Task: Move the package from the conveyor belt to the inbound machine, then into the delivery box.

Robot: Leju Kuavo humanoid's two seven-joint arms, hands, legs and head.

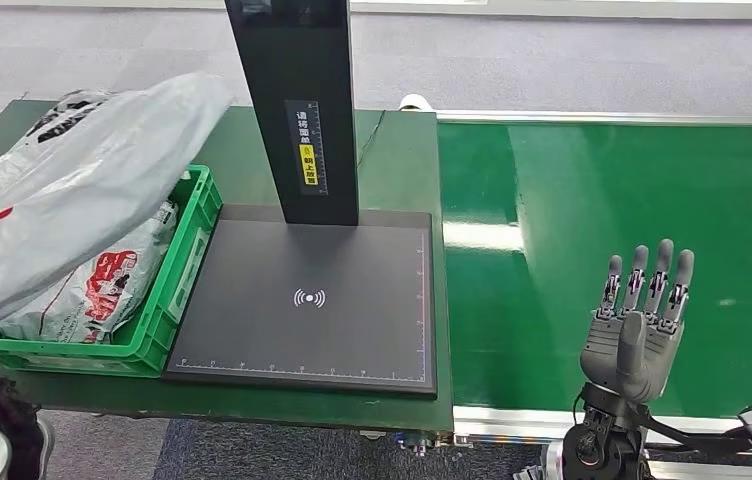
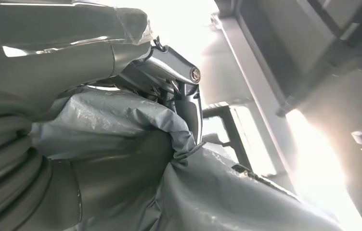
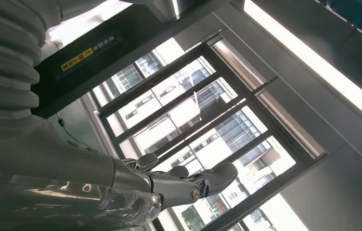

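Observation:
A grey plastic package (image 1: 82, 190) hangs tilted over the green delivery box (image 1: 192, 250) at the left. My left hand (image 2: 121, 96) grips its crumpled film (image 2: 121, 125), seen close in the left wrist view. The black inbound machine's scan plate (image 1: 302, 300) lies bare beside the box, with its black post (image 1: 297, 110) behind it. My right hand (image 1: 642, 320) stands upright over the near edge of the green conveyor belt (image 1: 612, 200), fingers straight and apart, holding nothing. The right wrist view shows that hand (image 3: 184, 183) against windows and ceiling.
Inside the box lies another package (image 1: 102, 280) with red print. The dark green table (image 1: 402, 160) carries the box and the machine. A grey carpeted floor (image 1: 552, 60) lies beyond the belt.

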